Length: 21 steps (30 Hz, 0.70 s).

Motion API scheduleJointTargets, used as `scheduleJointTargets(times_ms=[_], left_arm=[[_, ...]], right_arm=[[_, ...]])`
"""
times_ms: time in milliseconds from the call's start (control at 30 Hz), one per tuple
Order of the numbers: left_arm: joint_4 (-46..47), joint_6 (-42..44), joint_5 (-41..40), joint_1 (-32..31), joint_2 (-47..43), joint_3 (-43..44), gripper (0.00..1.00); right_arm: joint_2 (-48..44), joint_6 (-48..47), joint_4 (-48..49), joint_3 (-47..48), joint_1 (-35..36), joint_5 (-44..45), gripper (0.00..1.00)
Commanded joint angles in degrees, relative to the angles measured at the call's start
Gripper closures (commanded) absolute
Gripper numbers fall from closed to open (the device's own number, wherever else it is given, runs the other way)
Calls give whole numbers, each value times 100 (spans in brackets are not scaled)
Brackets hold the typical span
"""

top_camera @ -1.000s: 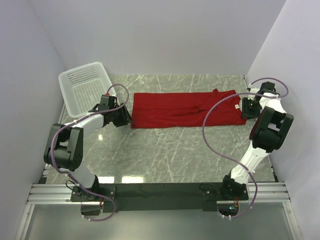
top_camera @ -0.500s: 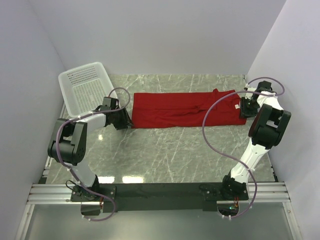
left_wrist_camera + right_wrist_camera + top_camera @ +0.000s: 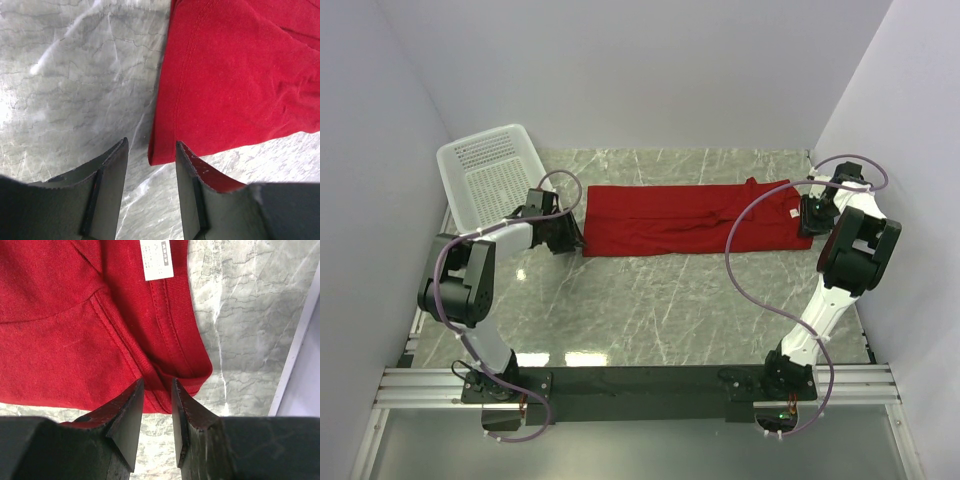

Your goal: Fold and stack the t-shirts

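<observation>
Red t-shirt (image 3: 680,218) lies flat on the table (image 3: 670,300), beside the white basket (image 3: 485,185). Left gripper (image 3: 151,145) half-open astride a hem corner, clamping nothing; right gripper (image 3: 157,382) narrowed over the collar end, grip unclear.

Lab test cell: white panels (image 3: 620,70) enclose marble tabletop (image 3: 660,300).

i see one red t-shirt (image 3: 690,218) folded lengthwise into a long flat strip, lying crosswise on the far half of the table (image 3: 660,310), hem at left, collar with white label (image 3: 156,259) at right
</observation>
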Motion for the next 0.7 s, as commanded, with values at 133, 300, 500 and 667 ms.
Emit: scheduleJointTargets(times_ms=[133, 300, 500, 667], left_arm=[[88, 195, 134, -42, 137, 316, 54], [1, 230, 178, -130, 321, 483, 58], [-17, 230, 257, -165, 462, 536, 79], [-105, 283, 222, -165, 357, 571, 99]], right_arm=[[37, -26, -57, 185, 34, -65, 64], [55, -17, -83, 220, 26, -65, 65], [55, -26, -74, 194, 26, -100, 67], [11, -70, -83, 89, 26, -136, 77]])
